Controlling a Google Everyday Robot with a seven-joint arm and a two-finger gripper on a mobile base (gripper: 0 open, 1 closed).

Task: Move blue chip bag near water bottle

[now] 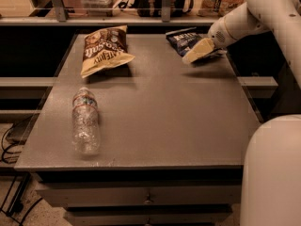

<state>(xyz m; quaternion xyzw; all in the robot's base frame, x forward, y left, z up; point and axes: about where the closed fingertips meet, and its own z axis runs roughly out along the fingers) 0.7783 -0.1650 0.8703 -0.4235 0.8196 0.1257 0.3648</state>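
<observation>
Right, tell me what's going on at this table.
The robot's arm reaches in from the right, its end effector at the blue bag in the far right corner of the table. The bottle lies on its side near the front left, a brown bag beyond it. The blue bag is not yet near the bottle.

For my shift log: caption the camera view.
Gripper at the blue chip bag, far right of table; water bottle lying front left.
</observation>
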